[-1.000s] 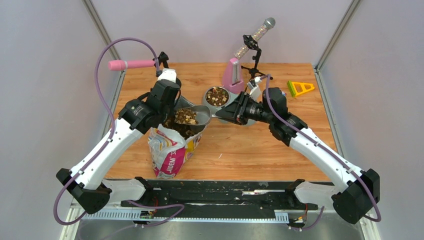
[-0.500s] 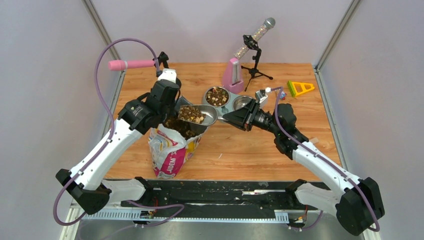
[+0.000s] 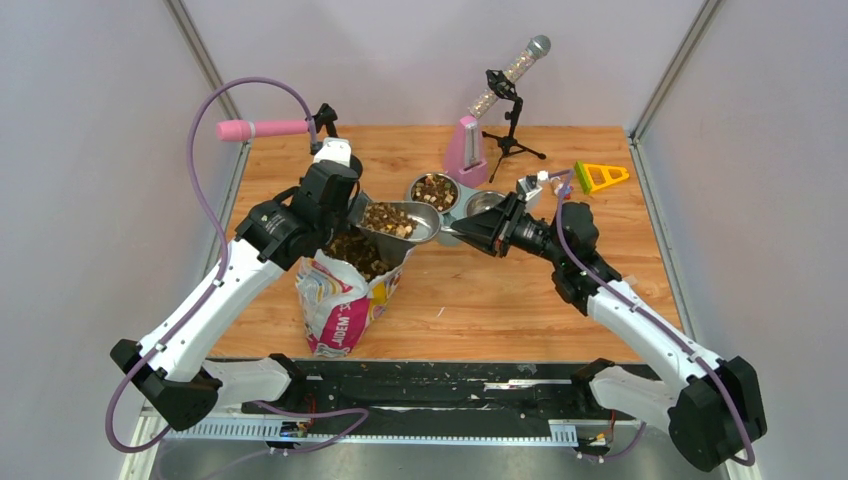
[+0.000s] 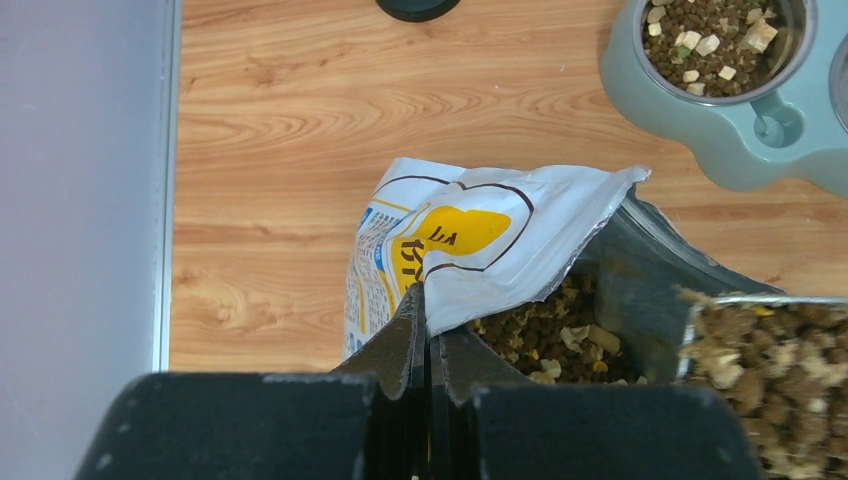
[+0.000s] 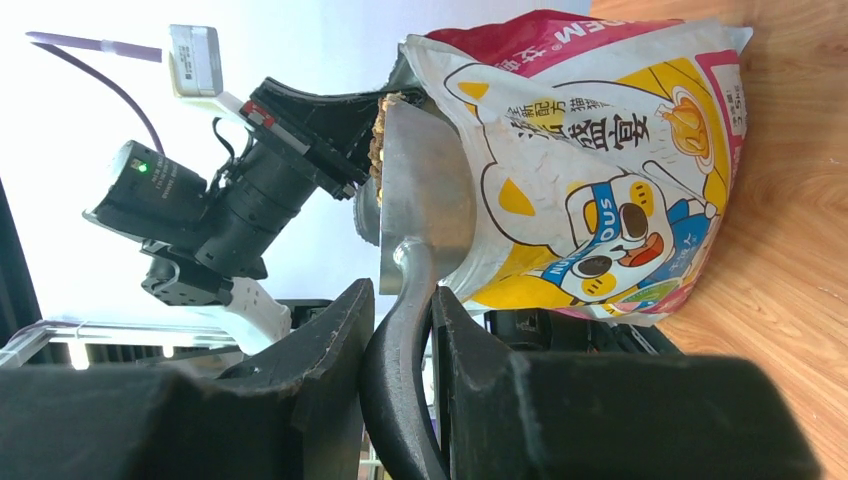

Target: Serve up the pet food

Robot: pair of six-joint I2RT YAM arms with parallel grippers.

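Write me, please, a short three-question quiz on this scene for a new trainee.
1. True or false: the scoop in the right hand is empty.
2. The left hand is shut on: A) the bag, at its rim; B) the scoop; C) the double bowl.
3. In the top view, which well of the double bowl already holds pet food?

Key
1. False: it is heaped with pet food.
2. A.
3. The left well; the right one looks empty.
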